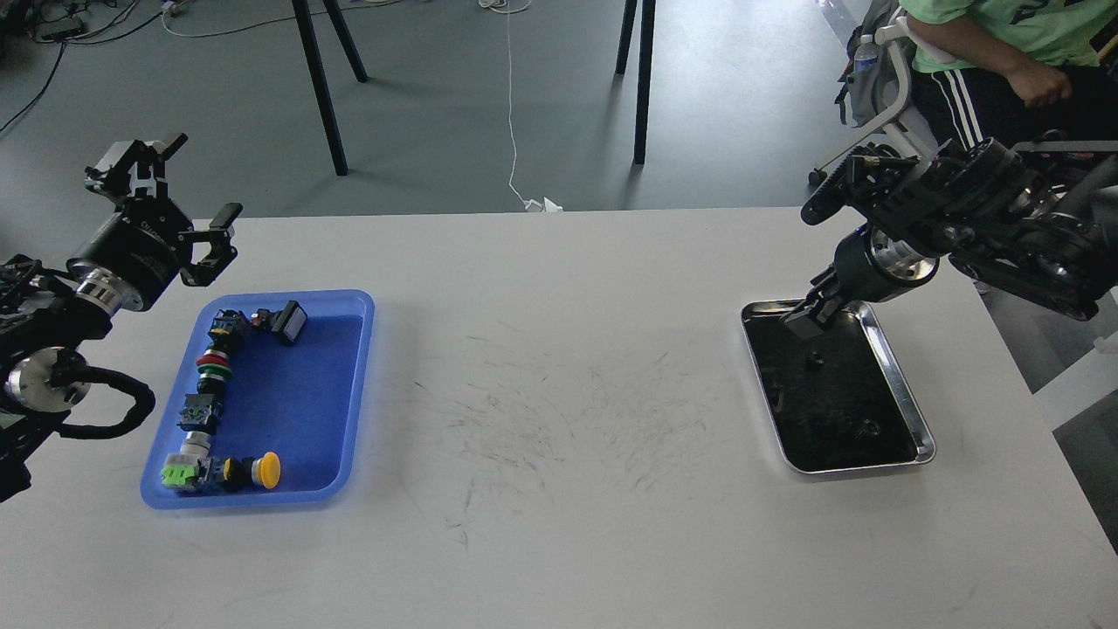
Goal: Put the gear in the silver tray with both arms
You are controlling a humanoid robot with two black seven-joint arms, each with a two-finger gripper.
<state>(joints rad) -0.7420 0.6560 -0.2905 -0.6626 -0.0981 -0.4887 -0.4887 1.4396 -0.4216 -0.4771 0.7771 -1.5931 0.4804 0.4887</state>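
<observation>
The left arm is seen entering from the left edge, bent upward so that the left gripper (pixel 179 188) is held above the far left corner of the blue tray (pixel 297 397), clear of it. Its two fingers are spread wide apart, with nothing between them. A line of white lettering is printed on the black wrist housing, but it is too small to be read.

The right arm is brought in from the right edge and angled down toward the silver tray (pixel 900 384). The right gripper (pixel 808 316) is lowered over the far left corner of that tray; it is seen dark and end-on against the dark tray bottom, so whether its fingers are parted or closed cannot be told. A small dark piece (pixel 815 359) lies on the tray bottom just below the gripper (possibly the gear, though its shape cannot be made out).

In the blue tray, a row of push-button parts (pixel 214 393) is laid along the left and near sides, among them a yellow-capped button (pixel 267 469) and a green one (pixel 177 474).

Both trays rest well apart on a white table (pixel 559 524), scuffed with dark marks at its middle. Beyond it, a grey floor, black table legs, a white cable and a seated person in a green shirt (pixel 1004 52) are visible.
</observation>
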